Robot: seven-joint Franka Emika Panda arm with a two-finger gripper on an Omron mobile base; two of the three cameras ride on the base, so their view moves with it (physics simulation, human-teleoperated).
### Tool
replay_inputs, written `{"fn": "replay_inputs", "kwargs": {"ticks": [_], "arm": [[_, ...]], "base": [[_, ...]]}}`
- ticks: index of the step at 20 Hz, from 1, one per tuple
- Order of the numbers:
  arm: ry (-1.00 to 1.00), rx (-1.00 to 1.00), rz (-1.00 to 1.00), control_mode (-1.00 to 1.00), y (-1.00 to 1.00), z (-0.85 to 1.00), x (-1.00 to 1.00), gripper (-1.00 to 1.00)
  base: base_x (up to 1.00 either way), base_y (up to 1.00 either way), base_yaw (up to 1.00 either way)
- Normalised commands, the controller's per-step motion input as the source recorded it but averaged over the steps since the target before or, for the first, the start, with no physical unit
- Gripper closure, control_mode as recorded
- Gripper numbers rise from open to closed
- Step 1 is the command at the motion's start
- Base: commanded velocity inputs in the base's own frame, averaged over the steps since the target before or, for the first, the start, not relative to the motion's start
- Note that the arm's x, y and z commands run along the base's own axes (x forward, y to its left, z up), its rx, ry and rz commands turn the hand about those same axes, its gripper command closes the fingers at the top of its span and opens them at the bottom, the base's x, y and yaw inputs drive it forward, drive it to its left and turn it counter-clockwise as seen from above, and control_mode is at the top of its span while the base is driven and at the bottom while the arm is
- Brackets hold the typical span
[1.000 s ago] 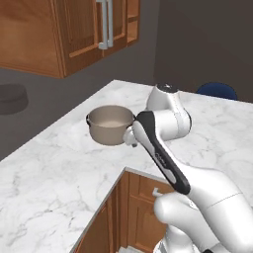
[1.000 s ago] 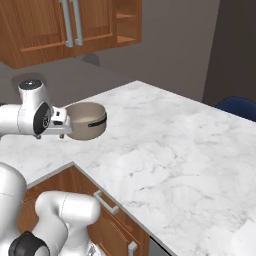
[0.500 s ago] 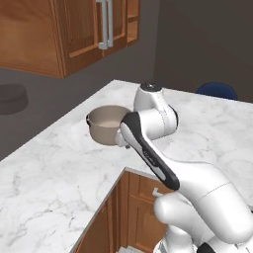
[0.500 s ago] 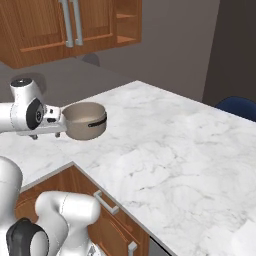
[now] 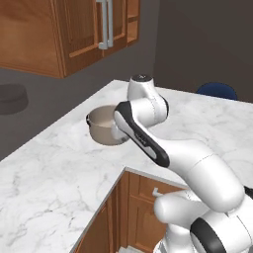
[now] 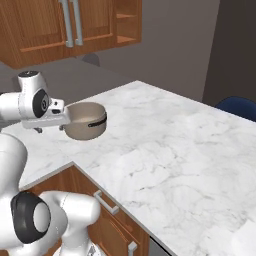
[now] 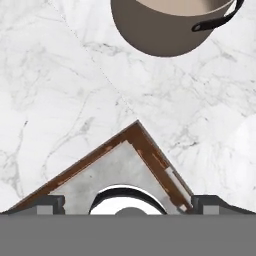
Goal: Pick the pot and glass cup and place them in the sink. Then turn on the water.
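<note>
white marble counter [image 6: 165, 150], taupe pot [image 6: 86, 121] sitting on it, nr corner

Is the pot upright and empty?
Upright, on the counter. The pot shows a level rim up and a bare pale interior, so it looks empty.

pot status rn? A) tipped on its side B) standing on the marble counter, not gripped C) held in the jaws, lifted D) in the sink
B: the pot stands upright on the marble counter, and in the hand view it lies ahead of the open jaws with bare marble between.
</note>
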Motion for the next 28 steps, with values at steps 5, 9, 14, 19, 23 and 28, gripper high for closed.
{"fn": "replay_inputs", "kwargs": {"ticks": [5, 9, 14, 19, 23, 28], "arm": [[0.0, 0.0, 0.06, -1.0, 0.0, -0.02, 0.44, -1.0], [0.0, 0.0, 0.06, -1.0, 0.01, 0.0, 0.34, -1.0], [0.0, 0.0, 0.06, -1.0, 0.0, -0.02, 0.36, -1.0], [0.0, 0.0, 0.07, -1.0, 0.0, -0.1, 0.33, -1.0], [0.02, 0.0, 0.07, -1.0, 0.01, -0.14, 0.25, -1.0], [0.07, 0.0, 0.09, -1.0, 0.0, -0.13, 0.28, -1.0]], "base": [[0.0, 0.0, 0.0], [0.0, 0.0, 0.0], [0.0, 0.0, 0.0], [0.0, 0.0, 0.0], [0.0, 0.0, 0.0], [0.0, 0.0, 0.0]]}}
